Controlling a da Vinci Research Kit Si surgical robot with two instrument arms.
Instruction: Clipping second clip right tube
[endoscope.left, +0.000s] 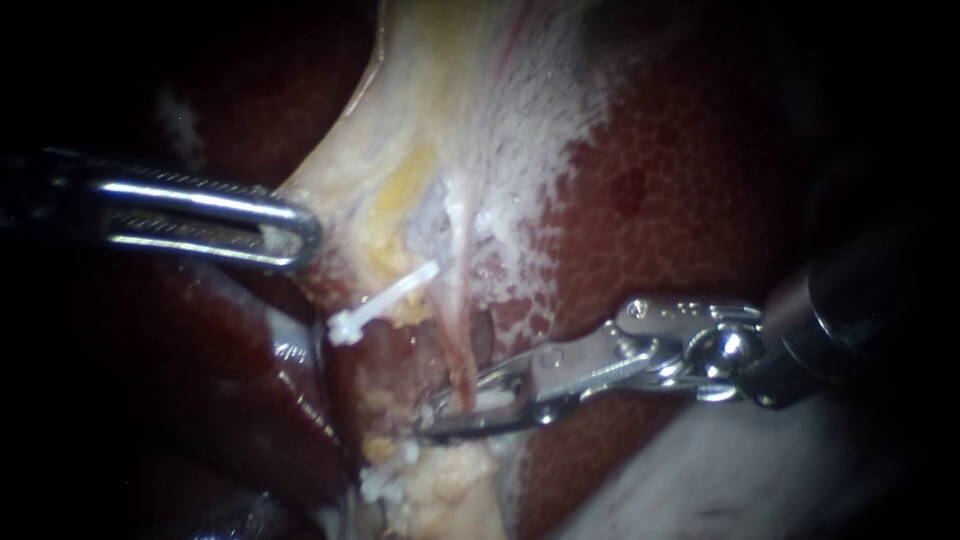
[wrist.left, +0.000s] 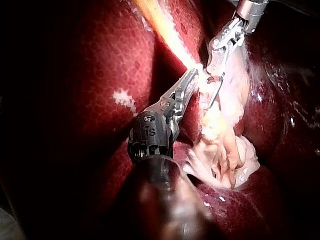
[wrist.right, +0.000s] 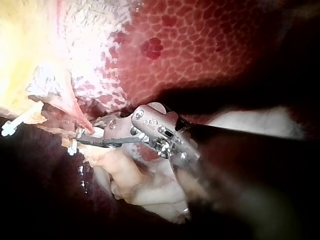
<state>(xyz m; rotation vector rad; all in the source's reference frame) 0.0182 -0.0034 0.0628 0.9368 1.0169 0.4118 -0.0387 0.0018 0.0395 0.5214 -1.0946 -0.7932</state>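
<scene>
A thin pink tube, the right tube (endoscope.left: 461, 335), runs down the pale dissected tissue. My right instrument (endoscope.left: 450, 408) comes in from the right, and its slender jaws straddle the tube's lower end, holding a still open white clip (endoscope.left: 492, 400). The right wrist view shows the same jaws (wrist.right: 82, 137) around the tube (wrist.right: 75, 112) with the clip (wrist.right: 97, 132) between them. My left instrument (endoscope.left: 300, 235) has its slotted jaws shut on the edge of the pale gallbladder tissue (endoscope.left: 440, 120). In the left wrist view it (wrist.left: 192, 79) also grips that pale edge.
A white clip (endoscope.left: 385, 300) lies across the tissue to the left of the tube, and more white clip material (endoscope.left: 385, 482) sits lower down. Dark red liver (endoscope.left: 680, 180) surrounds the field on the right and lower left.
</scene>
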